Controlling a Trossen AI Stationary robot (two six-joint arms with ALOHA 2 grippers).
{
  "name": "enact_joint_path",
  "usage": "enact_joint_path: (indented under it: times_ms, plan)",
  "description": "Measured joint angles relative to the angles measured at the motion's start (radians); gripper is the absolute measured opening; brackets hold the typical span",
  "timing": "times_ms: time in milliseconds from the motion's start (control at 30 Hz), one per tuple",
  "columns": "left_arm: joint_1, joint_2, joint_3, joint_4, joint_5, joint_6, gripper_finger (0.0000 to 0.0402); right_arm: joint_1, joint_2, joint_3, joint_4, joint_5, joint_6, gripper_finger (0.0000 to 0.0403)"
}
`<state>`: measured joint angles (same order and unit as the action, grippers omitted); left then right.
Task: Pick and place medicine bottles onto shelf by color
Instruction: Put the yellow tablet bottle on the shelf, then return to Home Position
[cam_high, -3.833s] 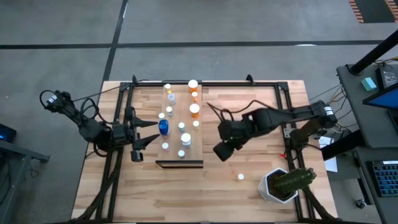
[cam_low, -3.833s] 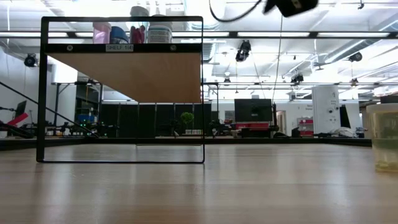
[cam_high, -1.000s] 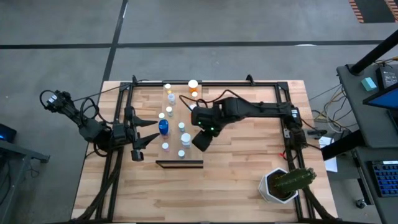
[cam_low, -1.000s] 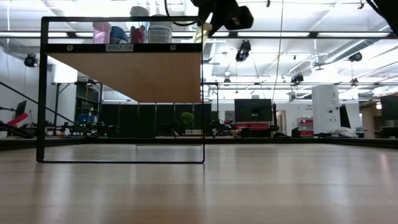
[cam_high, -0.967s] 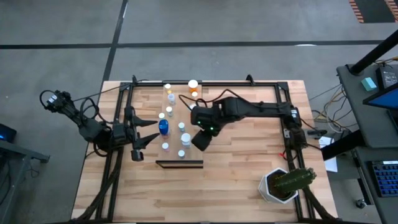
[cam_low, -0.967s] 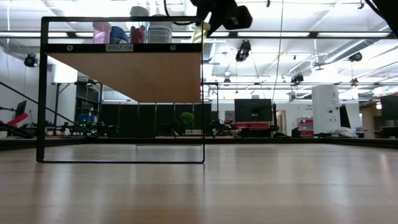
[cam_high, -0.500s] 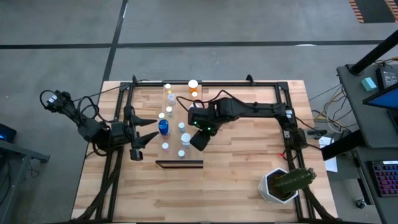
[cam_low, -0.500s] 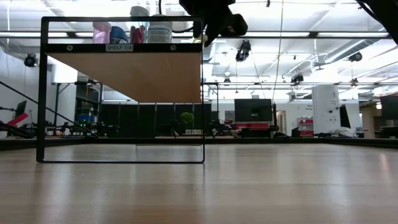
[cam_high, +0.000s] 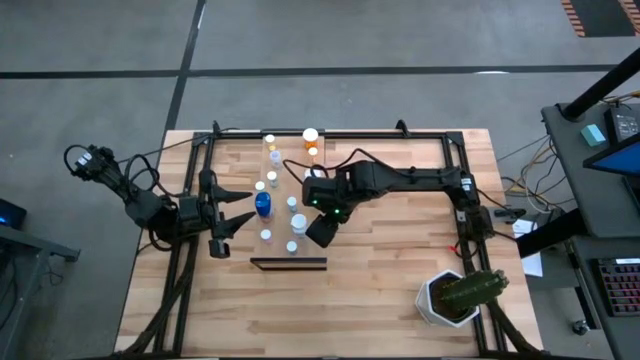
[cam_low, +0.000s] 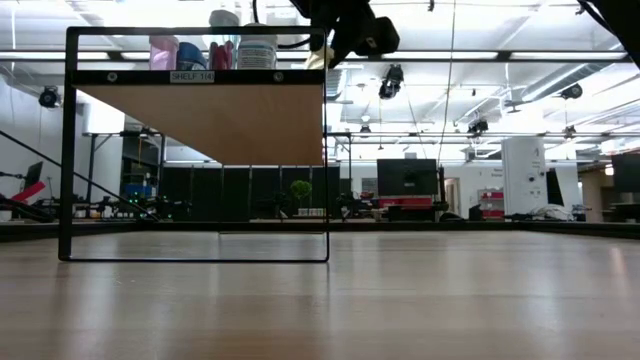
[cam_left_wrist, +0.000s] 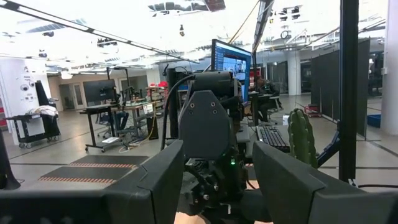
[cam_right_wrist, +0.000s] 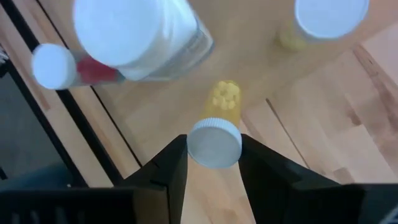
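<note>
Since earlier, right end effector (cam_right_wrist: 213, 163) has swung over the shelf (cam_high: 303, 215); orange bottle (cam_right_wrist: 217, 127) upright between its fingers, apparently grasped; left end effector (cam_high: 236, 212) still empty.

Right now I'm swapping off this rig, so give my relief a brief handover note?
Right tool: over the shelf, fingers around a yellow-orange bottle standing on it; release not clear.
Left tool: open, empty, waiting beside the shelf's left edge.
Done: a dozen or so bottles stand on the shelf, including the blue one.
Left: let go, retract; the high view shows no bottles loose on the table.
</note>
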<state>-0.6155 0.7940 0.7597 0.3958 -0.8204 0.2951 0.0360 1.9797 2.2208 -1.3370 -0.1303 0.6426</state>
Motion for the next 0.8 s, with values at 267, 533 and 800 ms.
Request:
enact_joint_path:
  times_ms: [267,533,800]
  plan:
    - [0.000,0.000,0.000,0.000,0.000,0.000,0.0176,0.001,0.008,0.000,0.073,0.002,0.000,0.0157]
    - [0.000,0.002,0.000,-0.001,0.000,0.000,0.0176,0.000,0.008,-0.001,0.082,0.002,-0.005,0.0171]
    - [0.000,0.002,0.000,0.001,0.000,0.000,0.0176,-0.003,-0.066,0.014,0.087,0.008,-0.047,0.0171]
